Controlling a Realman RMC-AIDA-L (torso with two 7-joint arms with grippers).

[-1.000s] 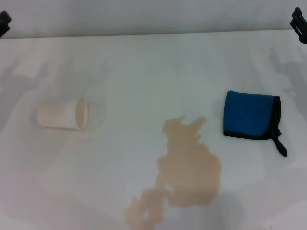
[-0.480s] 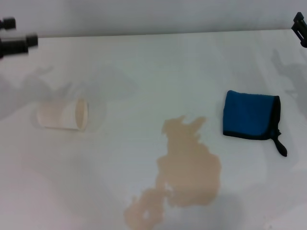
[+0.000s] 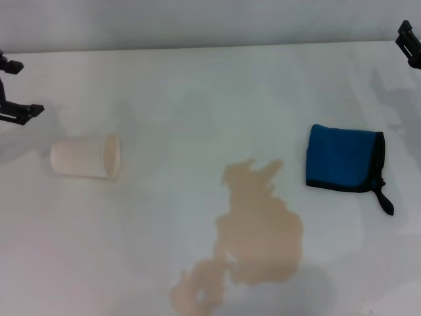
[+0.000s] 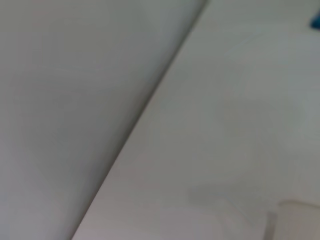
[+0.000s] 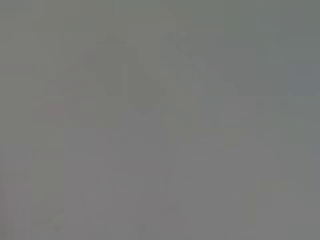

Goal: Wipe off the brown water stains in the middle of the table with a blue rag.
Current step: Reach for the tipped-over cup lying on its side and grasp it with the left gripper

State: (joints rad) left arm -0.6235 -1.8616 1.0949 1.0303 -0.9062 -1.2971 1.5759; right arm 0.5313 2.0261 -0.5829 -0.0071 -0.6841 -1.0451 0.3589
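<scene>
The brown water stains (image 3: 253, 234) spread as a tan puddle with ragged lobes across the middle and front of the white table (image 3: 197, 99). The blue rag (image 3: 342, 158), with black edging and a loop tab, lies flat to the right of the stains. My left gripper (image 3: 16, 89) is at the far left edge, open and empty, just behind and left of the cup. My right gripper (image 3: 409, 43) shows only as a black tip at the far right back corner, well behind the rag. A sliver of the rag (image 4: 316, 21) shows in the left wrist view.
A cream paper cup (image 3: 87, 157) lies on its side at the left of the table; its edge also shows in the left wrist view (image 4: 300, 220). The table's back edge meets a grey wall (image 3: 197, 20). The right wrist view shows only plain grey.
My left gripper has come into view at the left edge and moved forward, nearer the cup. The right gripper has barely shifted. The rag, stains and cup have not moved.
</scene>
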